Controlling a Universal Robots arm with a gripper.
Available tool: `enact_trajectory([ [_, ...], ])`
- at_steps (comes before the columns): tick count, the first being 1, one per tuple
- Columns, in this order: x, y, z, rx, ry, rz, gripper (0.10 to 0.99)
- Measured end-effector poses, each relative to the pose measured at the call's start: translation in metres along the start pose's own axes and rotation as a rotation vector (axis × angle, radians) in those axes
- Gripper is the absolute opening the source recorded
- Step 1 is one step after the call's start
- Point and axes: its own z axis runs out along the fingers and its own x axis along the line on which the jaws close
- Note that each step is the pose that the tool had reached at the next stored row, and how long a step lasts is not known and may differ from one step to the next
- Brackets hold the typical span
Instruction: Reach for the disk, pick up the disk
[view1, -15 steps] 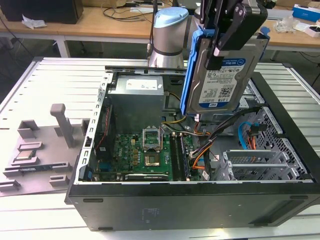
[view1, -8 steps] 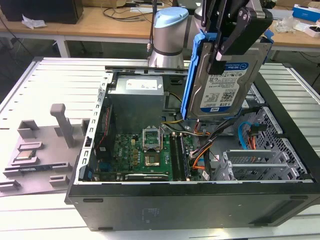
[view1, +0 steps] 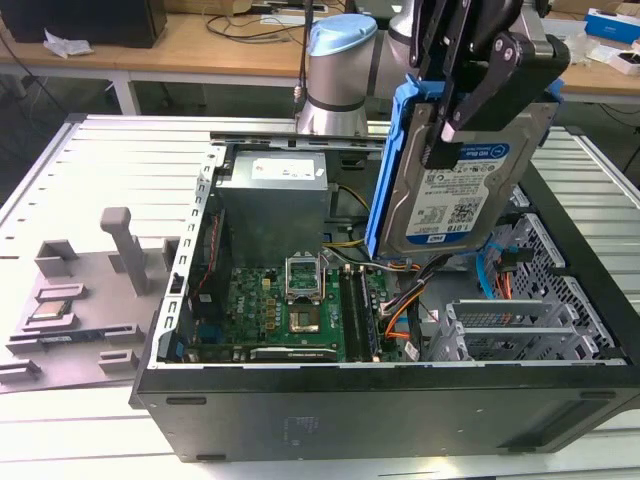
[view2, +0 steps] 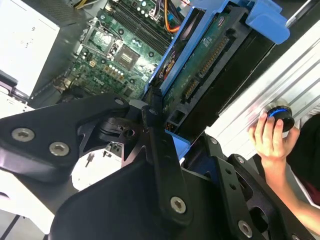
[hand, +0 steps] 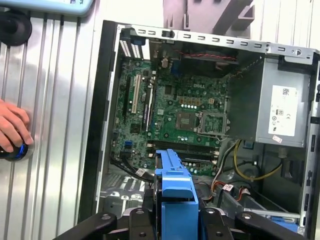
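The disk (view1: 455, 195), a silver hard drive with a white-and-blue label in a blue bracket, hangs tilted above the open computer case (view1: 380, 405), over its right half in the exterior view. My gripper (view1: 440, 140) is shut on its upper part, one black finger across the label side. In the second wrist view the disk's green circuit-board edge (view2: 210, 55) runs between my black fingers (view2: 160, 150). In the first wrist view the blue bracket (hand: 175, 195) stands between the finger links, above the case's inside.
Inside the case lie the green motherboard (view1: 290, 305), the grey power-supply box (view1: 272, 205), orange cables (view1: 400, 320) and a metal drive cage (view1: 510, 330). A grey fixture (view1: 80, 300) sits at the exterior view's left. A person's hand (view2: 270, 135) rests on a knob on the ribbed table.
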Motion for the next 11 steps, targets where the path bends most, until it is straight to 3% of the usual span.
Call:
enact_trajectory([
  [11, 0.0246, 0.0024, 0.0002, 0.0, -0.0001, 0.0, 0.369],
])
